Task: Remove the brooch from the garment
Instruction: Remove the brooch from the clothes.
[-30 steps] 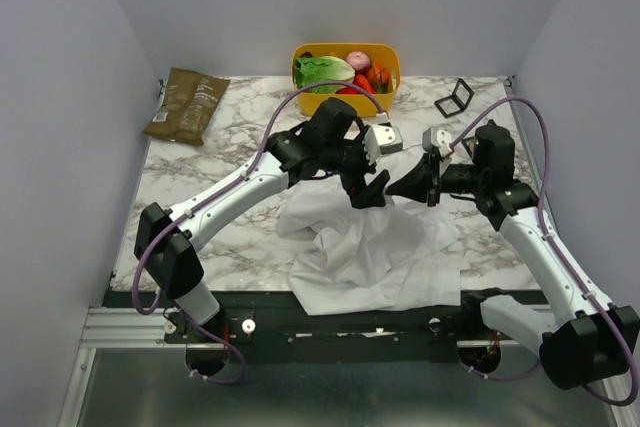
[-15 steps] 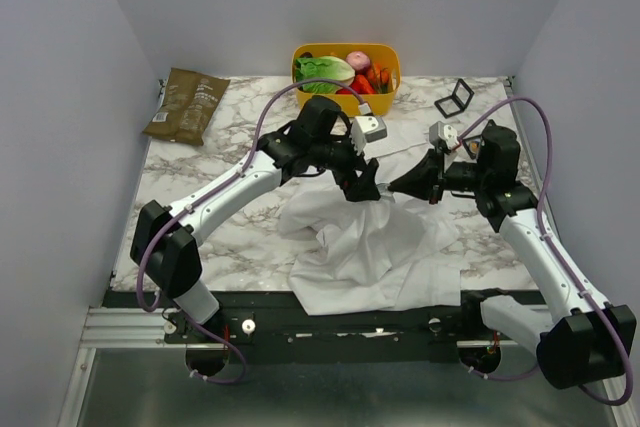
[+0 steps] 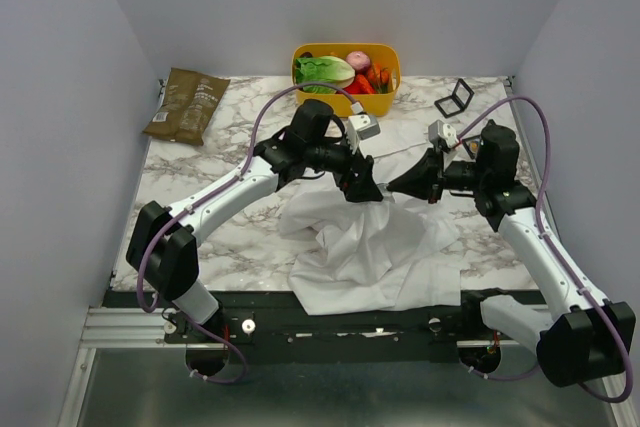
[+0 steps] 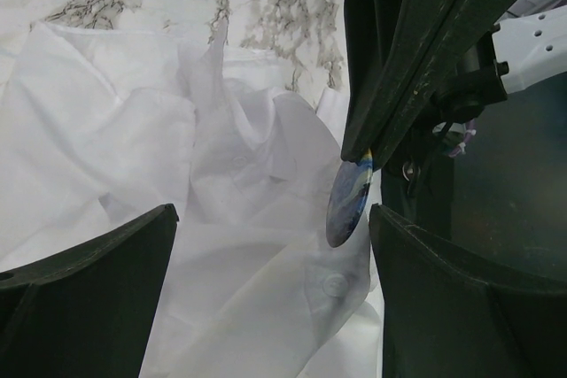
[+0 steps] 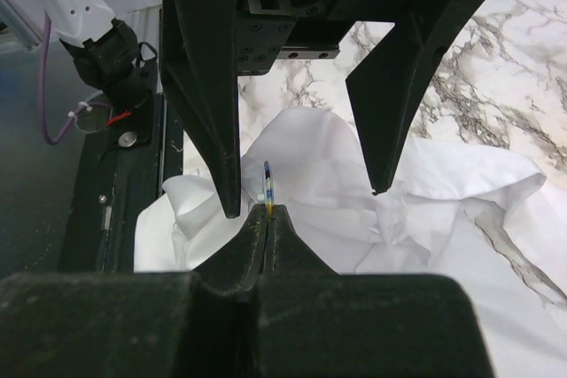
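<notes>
On the white marbled surface, had the large white wrinkly collared shirt heaped; held the left gripper wide apart around the pinch, likely to brace cloth; clamped the right gripper on the small round blue-and-yellow brooch, edgewise just above the shirt.

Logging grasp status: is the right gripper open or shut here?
Shut. The right gripper pinches the brooch by its edge; its wrist view shows no gap.

The brooch, a bluish disc seen nearly edge-on, is pinched at its top by the right gripper. Under it lies the crumpled shirt, with a button just below. The left gripper has its fingers spread wide on either side of the brooch.
</notes>
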You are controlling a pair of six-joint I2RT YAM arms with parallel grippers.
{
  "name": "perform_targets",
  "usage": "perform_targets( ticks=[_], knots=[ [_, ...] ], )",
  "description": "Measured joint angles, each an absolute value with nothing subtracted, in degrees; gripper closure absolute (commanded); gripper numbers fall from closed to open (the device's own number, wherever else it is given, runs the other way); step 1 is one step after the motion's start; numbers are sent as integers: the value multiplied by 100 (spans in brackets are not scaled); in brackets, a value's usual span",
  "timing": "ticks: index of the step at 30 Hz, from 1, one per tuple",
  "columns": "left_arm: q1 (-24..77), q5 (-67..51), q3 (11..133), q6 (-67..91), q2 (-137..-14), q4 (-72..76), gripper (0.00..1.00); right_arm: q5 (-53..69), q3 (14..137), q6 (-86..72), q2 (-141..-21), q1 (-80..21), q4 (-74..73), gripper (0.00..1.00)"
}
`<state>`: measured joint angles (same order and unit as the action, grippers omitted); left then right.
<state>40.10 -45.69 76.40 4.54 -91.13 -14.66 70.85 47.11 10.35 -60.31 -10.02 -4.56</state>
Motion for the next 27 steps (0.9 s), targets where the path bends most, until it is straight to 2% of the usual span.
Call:
perform_targets(
  ticks=[11,22,26,27],
  knots=[
    [4075,-4458,7638,679,-9107,-1258,3,7148,4652,878,-6097,-1000,-274,99],
    [4156,-4163,7651,670,-9107,-1280,10,7150,4630,799,-6073,-1000,-209,99],
    [4165,-4136,7684,642,-9107,-1295,20,7150,4630,792,-6073,-1000,-178,99],
    [4171,-4134,7688,628,-9107,-1295,31,7148,4630,792,-6073,-1000,-174,99]
  ],
)
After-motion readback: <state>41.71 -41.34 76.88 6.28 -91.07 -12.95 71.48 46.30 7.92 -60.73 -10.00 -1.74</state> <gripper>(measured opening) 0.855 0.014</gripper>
